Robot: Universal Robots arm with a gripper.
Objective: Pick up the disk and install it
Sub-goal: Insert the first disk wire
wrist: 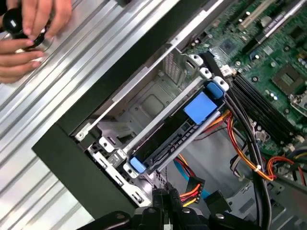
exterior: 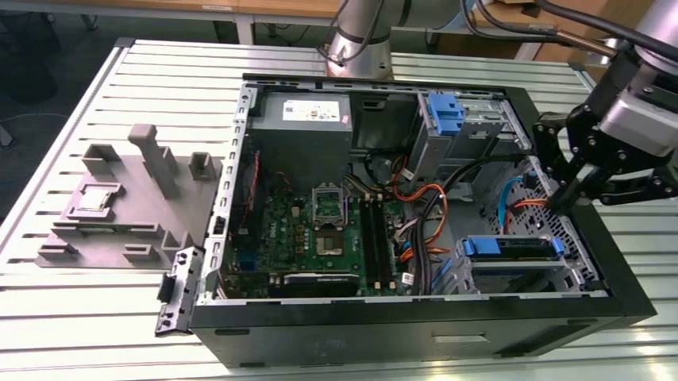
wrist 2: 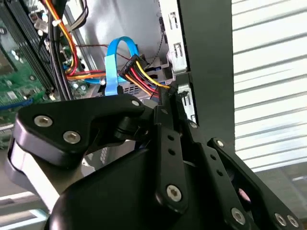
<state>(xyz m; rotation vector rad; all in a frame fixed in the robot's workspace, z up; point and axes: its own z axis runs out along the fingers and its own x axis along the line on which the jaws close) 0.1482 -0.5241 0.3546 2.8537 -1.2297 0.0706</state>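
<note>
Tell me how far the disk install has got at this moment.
Done, apparently: the disk sits in its drive cage, with its blue rails in the slots. In hand: the gripper is over the case's rim, apart from the disk, closed on the power cable. Left: whether the disk is fully seated or cabled cannot be told.

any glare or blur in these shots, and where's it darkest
In the second wrist view the slatted table is washed out by glare and the near gripper looks soft. In the first wrist view a hand is blurred. In the exterior view the computer case front is darkest.
</note>
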